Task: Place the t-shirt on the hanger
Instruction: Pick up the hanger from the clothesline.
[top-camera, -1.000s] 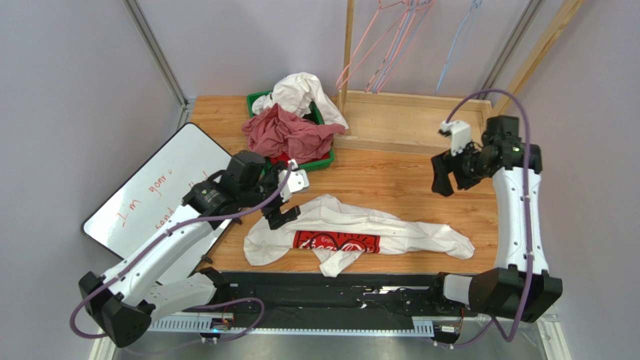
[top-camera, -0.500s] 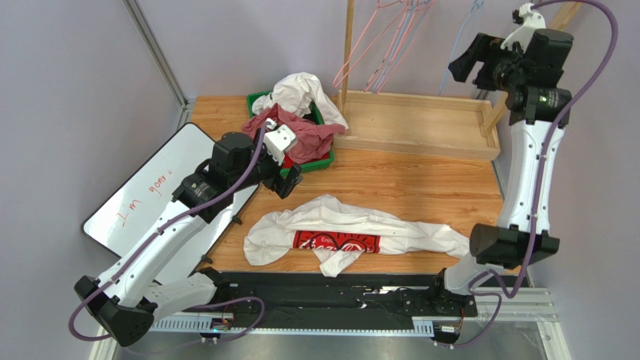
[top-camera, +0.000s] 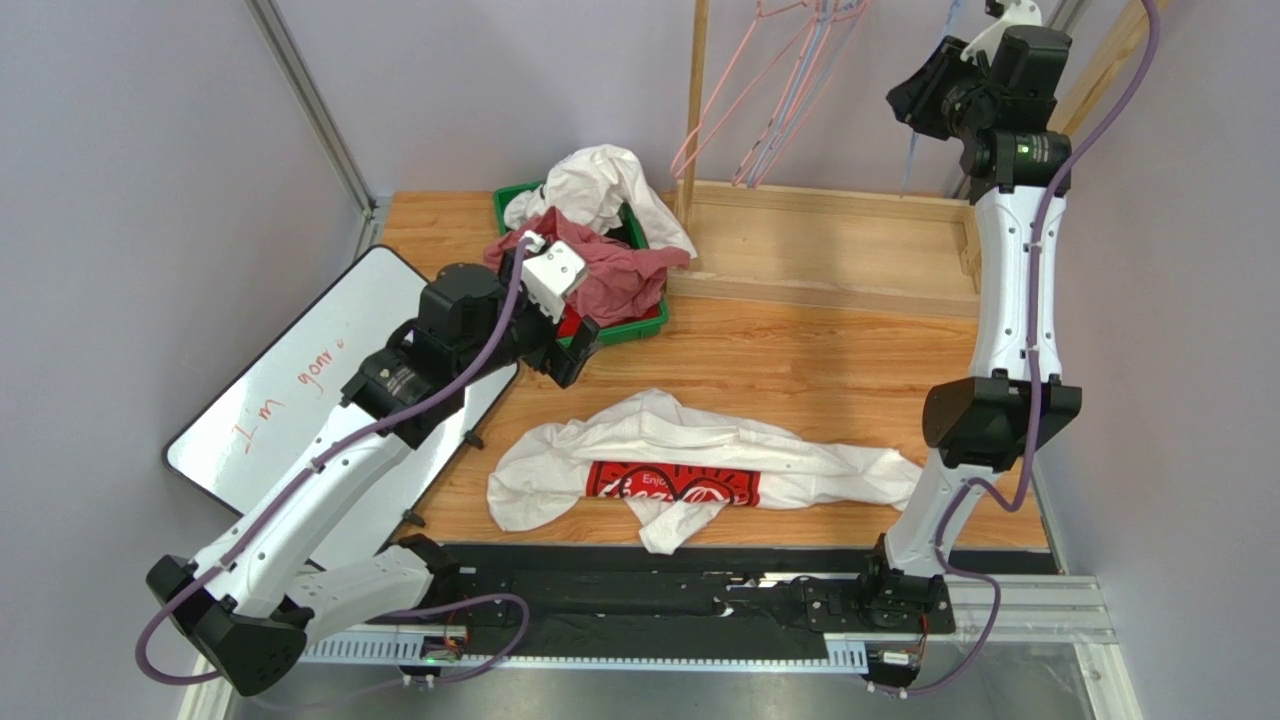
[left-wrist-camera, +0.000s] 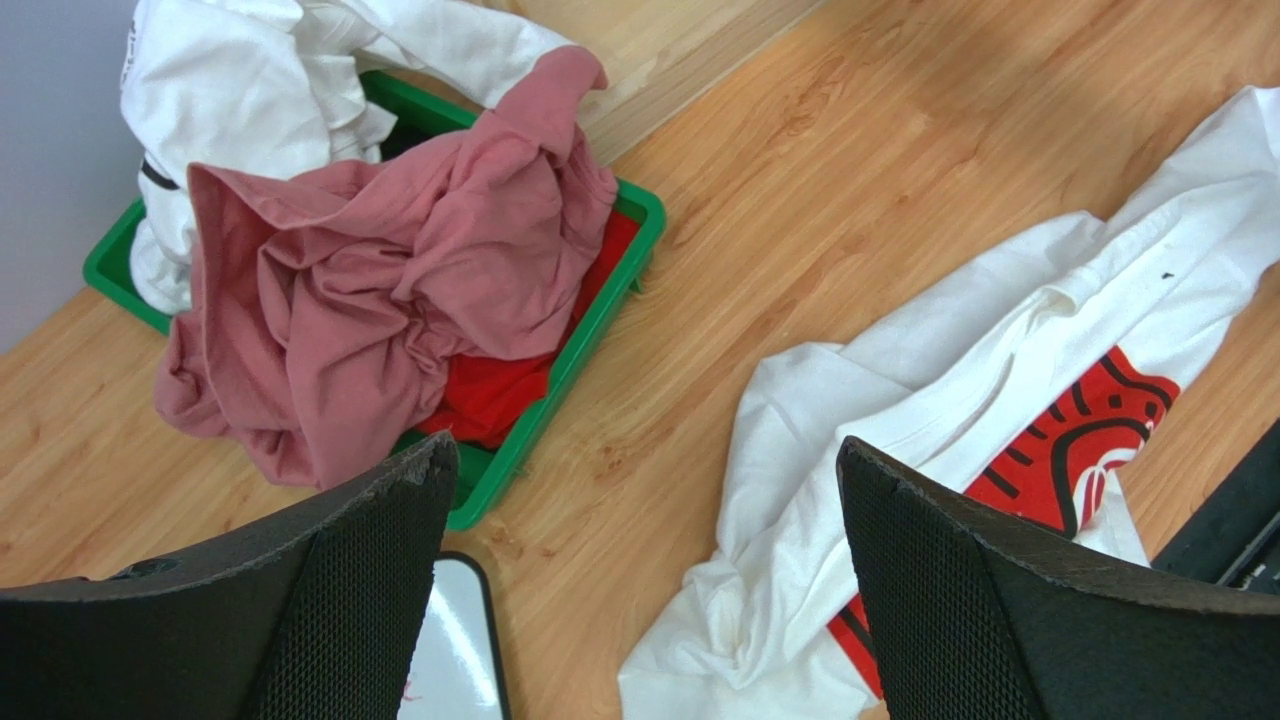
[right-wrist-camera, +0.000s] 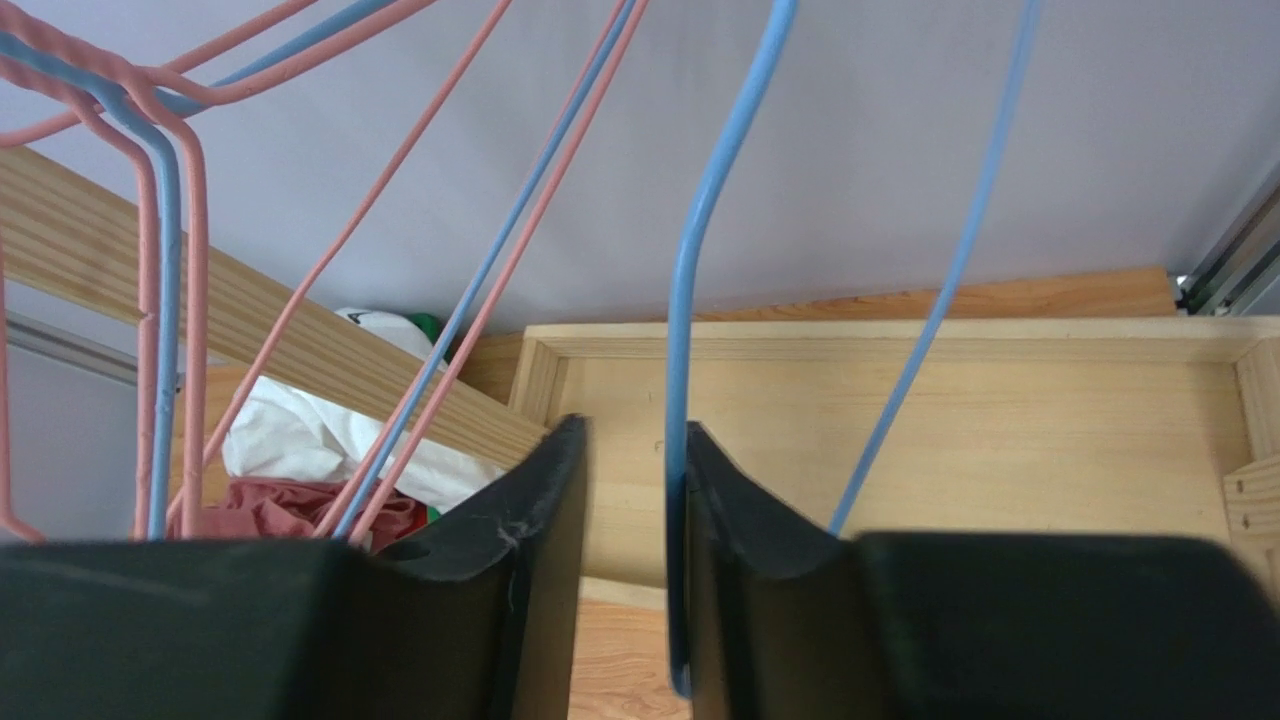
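The right gripper (right-wrist-camera: 634, 458), low over the table (top-camera: 812, 360) a second ago, has swung up high, its jaws narrowing on either side of the blue hanger (right-wrist-camera: 694, 285). The left gripper (top-camera: 579, 357) has drawn back from the t-shirt (top-camera: 842, 468) toward the green bin (top-camera: 649, 318).

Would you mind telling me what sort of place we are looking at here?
Probably a robotics lab cell set up for laundry practice: two robot arms bolted to a wooden table, a wooden rack hung with wire hangers, and a green bin heaped with clothes.
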